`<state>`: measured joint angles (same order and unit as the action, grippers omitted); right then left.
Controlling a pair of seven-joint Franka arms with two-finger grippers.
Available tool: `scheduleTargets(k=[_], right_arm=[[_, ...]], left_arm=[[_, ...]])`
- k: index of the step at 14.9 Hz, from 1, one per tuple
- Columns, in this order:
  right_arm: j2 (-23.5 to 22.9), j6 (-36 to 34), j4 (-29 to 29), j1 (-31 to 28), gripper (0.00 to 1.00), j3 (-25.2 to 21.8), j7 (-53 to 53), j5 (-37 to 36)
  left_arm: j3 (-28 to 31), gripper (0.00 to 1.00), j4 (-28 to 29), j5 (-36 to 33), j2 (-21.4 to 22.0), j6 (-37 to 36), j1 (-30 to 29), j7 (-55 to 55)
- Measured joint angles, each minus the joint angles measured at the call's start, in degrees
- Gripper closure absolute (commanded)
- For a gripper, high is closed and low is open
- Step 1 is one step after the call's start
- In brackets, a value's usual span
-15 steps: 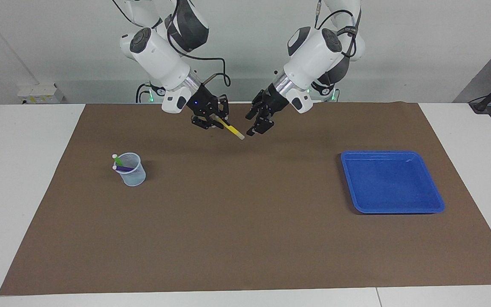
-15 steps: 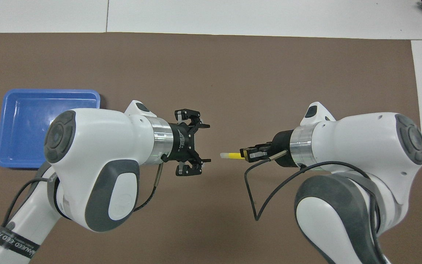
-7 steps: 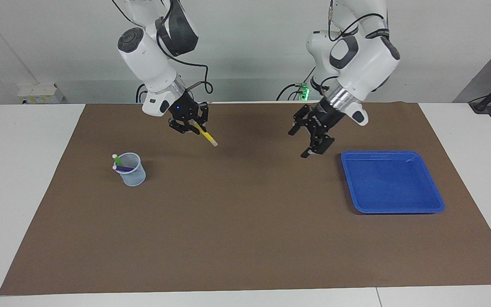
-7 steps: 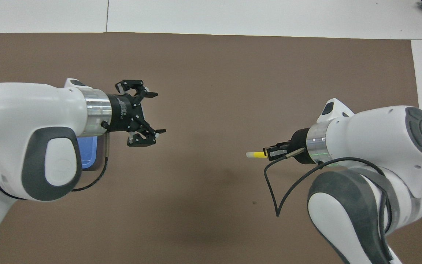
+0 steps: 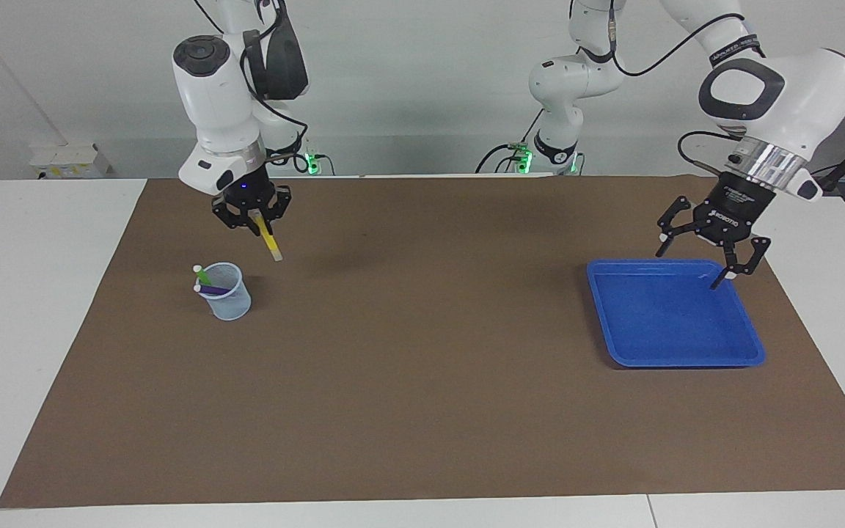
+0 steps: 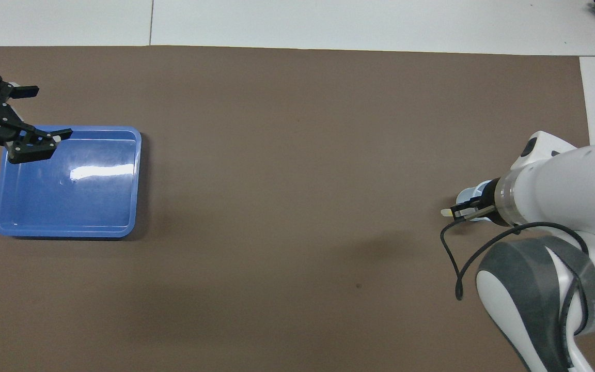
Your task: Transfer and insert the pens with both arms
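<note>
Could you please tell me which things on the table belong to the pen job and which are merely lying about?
Belonging to the job:
- yellow pen, held by the right end effector
- green pen and purple pen, in the cup
- left end effector, open over the blue tray

Lying about:
- brown mat

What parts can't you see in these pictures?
- Overhead view: the cup is mostly covered by the right arm, so the green pen and purple pen do not show.
- Overhead view: the yellow pen shows only its tip past the right gripper.
- Overhead view: the left gripper is cut by the edge.
</note>
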<state>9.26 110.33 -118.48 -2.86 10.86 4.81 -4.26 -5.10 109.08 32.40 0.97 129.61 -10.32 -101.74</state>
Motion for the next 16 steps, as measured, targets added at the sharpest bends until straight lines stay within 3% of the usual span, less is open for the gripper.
scheduleTargets(k=[4, 12, 14, 16], right_arm=[[0.1, 0.3, -0.9, -4.8, 1.0, -0.1, 4.7, -1.3], [0.8, 5.8, -4.7, -8.9, 1.0, -0.1, 9.2, -1.3], [0.9, 6.9, -5.7, -9.0, 1.0, -0.1, 9.2, -1.3], [0.9, 8.0, -6.6, -9.1, 1.0, -0.1, 9.3, -1.3]], left_arm=[[-0.3, 0.0, 0.0, -8.2, 0.0, 0.3, -0.4, 11.6], [-0.2, 0.0, 0.6, -9.8, 0.3, -10.5, -4.3, 51.9], [-0.1, 0.0, 0.9, -15.5, 0.4, -13.1, -3.4, 58.1], [3.4, 0.0, 0.9, -20.4, 0.4, -14.8, 2.3, 61.0]])
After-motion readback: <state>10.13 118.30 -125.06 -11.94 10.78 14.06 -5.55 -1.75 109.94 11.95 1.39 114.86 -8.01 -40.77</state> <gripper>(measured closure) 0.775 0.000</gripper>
